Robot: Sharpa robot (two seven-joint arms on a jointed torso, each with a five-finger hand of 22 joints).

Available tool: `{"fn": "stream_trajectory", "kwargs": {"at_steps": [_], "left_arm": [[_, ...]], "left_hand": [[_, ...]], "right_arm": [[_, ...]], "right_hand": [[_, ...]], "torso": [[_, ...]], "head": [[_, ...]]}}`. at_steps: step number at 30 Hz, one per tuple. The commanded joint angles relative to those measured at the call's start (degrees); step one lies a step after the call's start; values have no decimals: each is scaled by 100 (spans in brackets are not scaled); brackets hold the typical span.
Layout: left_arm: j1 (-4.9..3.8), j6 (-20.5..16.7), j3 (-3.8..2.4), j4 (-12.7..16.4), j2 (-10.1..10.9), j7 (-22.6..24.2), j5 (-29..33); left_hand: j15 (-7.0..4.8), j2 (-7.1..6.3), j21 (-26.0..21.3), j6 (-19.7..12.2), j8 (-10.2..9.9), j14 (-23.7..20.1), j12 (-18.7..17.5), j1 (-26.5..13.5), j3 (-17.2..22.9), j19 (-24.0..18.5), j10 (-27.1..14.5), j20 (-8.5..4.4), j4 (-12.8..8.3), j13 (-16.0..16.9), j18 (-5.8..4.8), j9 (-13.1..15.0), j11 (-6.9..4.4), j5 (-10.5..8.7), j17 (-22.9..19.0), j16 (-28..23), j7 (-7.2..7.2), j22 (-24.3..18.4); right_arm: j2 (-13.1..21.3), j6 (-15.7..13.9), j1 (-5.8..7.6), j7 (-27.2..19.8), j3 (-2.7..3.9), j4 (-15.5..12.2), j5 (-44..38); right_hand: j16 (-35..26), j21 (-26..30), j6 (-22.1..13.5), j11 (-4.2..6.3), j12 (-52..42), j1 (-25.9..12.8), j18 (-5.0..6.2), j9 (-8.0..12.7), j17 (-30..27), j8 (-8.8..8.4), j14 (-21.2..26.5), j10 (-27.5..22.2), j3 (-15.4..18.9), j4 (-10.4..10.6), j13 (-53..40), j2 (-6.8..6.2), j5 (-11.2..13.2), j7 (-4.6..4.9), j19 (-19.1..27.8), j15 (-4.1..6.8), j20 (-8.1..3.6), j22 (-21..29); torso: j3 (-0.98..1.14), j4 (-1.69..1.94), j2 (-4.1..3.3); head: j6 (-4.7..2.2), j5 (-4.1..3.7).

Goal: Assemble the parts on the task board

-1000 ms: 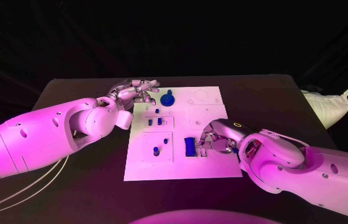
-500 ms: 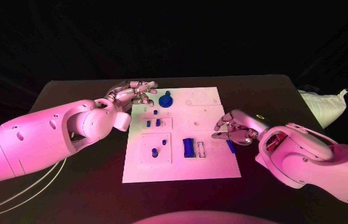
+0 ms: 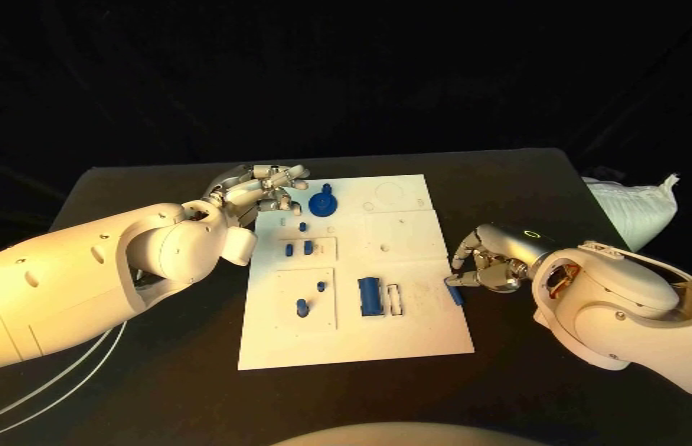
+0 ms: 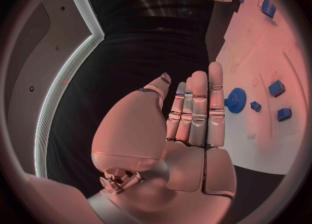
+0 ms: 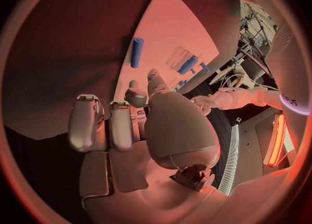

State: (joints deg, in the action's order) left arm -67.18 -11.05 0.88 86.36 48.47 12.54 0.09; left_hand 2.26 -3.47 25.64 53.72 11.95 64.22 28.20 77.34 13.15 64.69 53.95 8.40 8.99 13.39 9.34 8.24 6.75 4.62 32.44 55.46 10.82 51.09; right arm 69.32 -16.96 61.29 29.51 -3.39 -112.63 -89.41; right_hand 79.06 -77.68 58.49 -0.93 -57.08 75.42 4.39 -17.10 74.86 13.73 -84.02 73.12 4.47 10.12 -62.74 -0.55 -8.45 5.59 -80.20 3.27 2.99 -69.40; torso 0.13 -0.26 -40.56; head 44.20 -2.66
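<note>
The black table [image 3: 548, 181] takes up most of the head view, with the white task board [image 3: 411, 321] sitting in the middle of it. The left hand [image 3: 260, 188] is parked at the board's far left corner, and the left wrist view makes it clear the fingers [image 4: 198, 107] are straight and pressed side by side with nothing in them, which you can't really make out from above. The right hand [image 3: 483, 264] sits just off the board's right edge, fingers curled in. Can't tell from the head view if it's holding anything, but the right wrist view shows it's empty, with a blue rod [image 5: 137, 52] lying loose on the board edge just past the fingertips. On the board: a blue gear [image 3: 325, 204] near the left hand, a blue block [image 3: 371, 296] toward the middle, and small blue pegs [image 3: 297, 249] between them.
</note>
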Motion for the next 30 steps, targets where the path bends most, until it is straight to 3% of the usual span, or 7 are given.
{"fn": "stream_trajectory", "kwargs": {"at_steps": [1, 4, 12, 30], "left_arm": [[4, 93, -3, 5, -5, 44, -26], [6, 89, -3, 3, -4, 44, -26], [11, 95, -3, -2, -8, 42, -26], [13, 96, -3, -1, -14, 34, 4]], "left_hand": [[16, 23, -25, -41, 30, -40, 21, 52, -34, 34, -20, -12, 2, 5, 107, -10, -1, 25, -8, 24, -1, -5], [16, 23, -25, -41, 30, -40, 21, 52, -34, 34, -20, -12, 2, 5, 107, -10, -1, 25, -8, 24, -1, -5], [16, 23, -25, -41, 30, -40, 21, 52, -34, 34, -20, -12, 2, 5, 107, -10, -1, 25, -8, 24, -1, -5], [17, 27, -28, -43, 35, -42, 26, 61, -40, 34, -25, -11, 0, 4, 108, -10, -1, 25, -10, 26, -1, -7]], "right_arm": [[10, 501, -3, 299, -7, 2, -360], [8, 565, -8, 319, -11, 0, -392], [-26, 638, -16, 340, -15, 11, -434], [-249, 911, -108, 338, -21, 175, -397]], "right_hand": [[28, -28, 48, -1, -38, -126, 0, 2, 65, -26, -322, 41, 43, 119, -24, -89, -127, -13, -46, -10, 1, -24], [30, -27, 65, 6, -50, -164, 0, -3, 76, -46, -323, 46, 83, 200, -30, -158, -332, -17, -51, -8, -4, -25], [34, -39, 110, 15, -71, -163, -5, -16, 86, -38, -325, 60, 86, 247, -45, -142, -394, -29, -64, -3, -7, -48], [64, -88, 228, 67, -114, 173, -22, -39, 143, -54, -337, 114, -111, 188, -76, 132, -452, -82, -110, 40, -37, -130]], "torso": [[4, -2, -3], [7, -7, -5], [-2, 2, -4], [1, 1, -5]], "head": [[-3, -3], [-2, 8], [8, -22], [48, -32]]}}
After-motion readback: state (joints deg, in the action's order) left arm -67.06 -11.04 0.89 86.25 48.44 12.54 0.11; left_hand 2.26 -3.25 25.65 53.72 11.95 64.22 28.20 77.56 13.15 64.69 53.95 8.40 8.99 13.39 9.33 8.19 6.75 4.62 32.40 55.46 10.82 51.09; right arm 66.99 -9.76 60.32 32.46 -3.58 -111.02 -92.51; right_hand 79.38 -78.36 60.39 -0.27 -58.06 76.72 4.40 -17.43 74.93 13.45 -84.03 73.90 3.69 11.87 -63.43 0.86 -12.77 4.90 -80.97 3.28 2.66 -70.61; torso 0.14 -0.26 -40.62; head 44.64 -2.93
